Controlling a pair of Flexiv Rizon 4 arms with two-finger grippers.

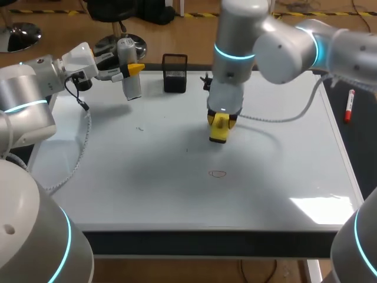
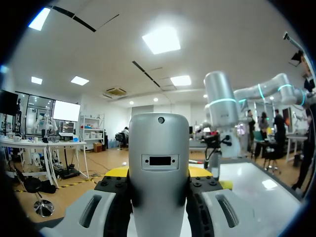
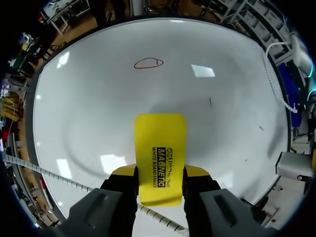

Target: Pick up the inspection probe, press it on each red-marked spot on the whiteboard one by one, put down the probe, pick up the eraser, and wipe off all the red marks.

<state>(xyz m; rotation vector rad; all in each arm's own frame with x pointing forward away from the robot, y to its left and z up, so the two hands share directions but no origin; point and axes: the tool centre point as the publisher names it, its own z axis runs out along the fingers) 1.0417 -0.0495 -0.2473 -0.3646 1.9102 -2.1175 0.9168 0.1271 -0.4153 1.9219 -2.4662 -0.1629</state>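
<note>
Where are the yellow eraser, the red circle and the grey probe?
Yellow rectangular eraser (image 3: 160, 148): right wrist view, its printed face.
Red drawn circle (image 3: 148, 63): right wrist view, its middle.
Silver-grey rounded probe (image 2: 159, 148): left wrist view, its front face.

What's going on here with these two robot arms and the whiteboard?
The right gripper is shut on a yellow eraser, held low near the middle of the whiteboard. One red mark, a small outlined loop, lies ahead of the eraser and is not yet wiped. The left gripper is shut on the grey inspection probe, held over the board's far left corner. A black mesh holder stands at the far edge.
</note>
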